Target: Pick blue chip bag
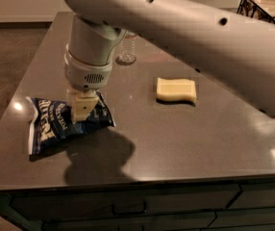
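Your claw pointed down at a slant, its tip against the right end of the blue chip bag. It was about a third open and closing, but you could not tell whether it gripped the bag. The bag lay near the left edge of the surface, well apart from the yellow sponge.

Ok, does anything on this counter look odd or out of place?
Nothing spilled or broken. The blue chip bag lies crumpled near the counter's front left edge, with the hand low over one end.
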